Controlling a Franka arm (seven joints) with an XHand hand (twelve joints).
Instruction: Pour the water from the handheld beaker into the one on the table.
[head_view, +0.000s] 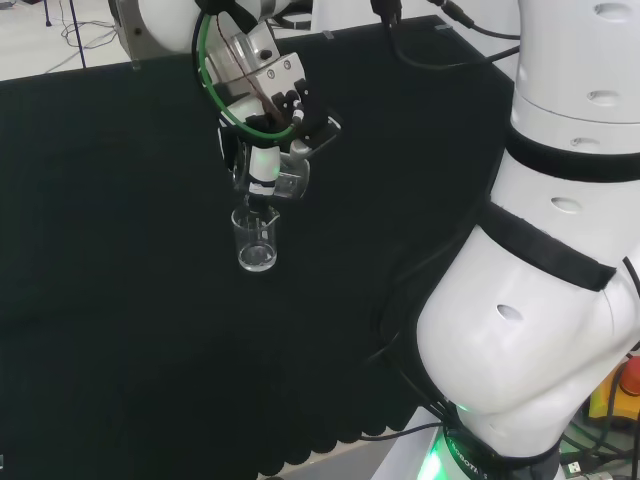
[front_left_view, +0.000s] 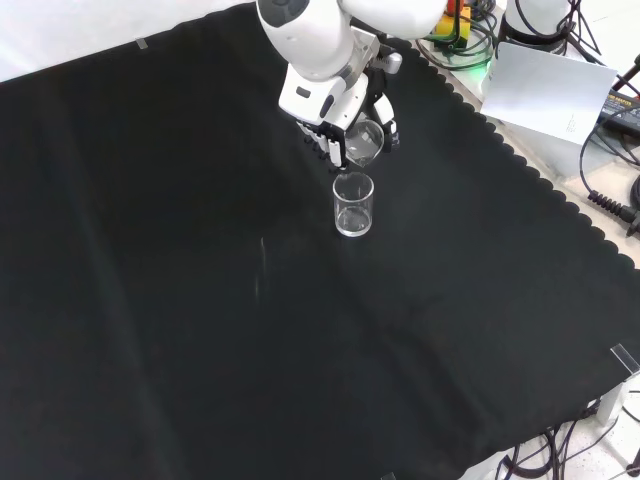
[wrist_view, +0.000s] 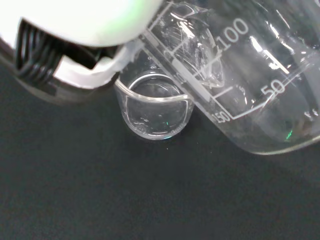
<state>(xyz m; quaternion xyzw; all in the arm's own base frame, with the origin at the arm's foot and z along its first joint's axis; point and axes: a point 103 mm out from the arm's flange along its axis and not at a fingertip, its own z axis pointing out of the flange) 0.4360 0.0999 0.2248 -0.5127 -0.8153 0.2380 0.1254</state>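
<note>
A clear glass beaker (head_view: 256, 240) (front_left_view: 354, 204) (wrist_view: 155, 111) stands upright on the black cloth. Just above it my hand (head_view: 265, 160) (front_left_view: 335, 115) is shut on a second clear beaker (head_view: 290, 178) (front_left_view: 364, 142) (wrist_view: 240, 80), which is tipped steeply with its lip over the standing beaker's mouth. In the wrist view the held beaker's printed scale is close and large, and a blurred white finger (wrist_view: 85, 22) lies to the left of it. I cannot tell how much water lies in either beaker.
The arm's big white links (head_view: 540, 260) take up the head view's right side. The cloth's scalloped edge (front_left_view: 520, 165), a white sheet (front_left_view: 545, 90) and cables (front_left_view: 610, 200) lie at the front view's right.
</note>
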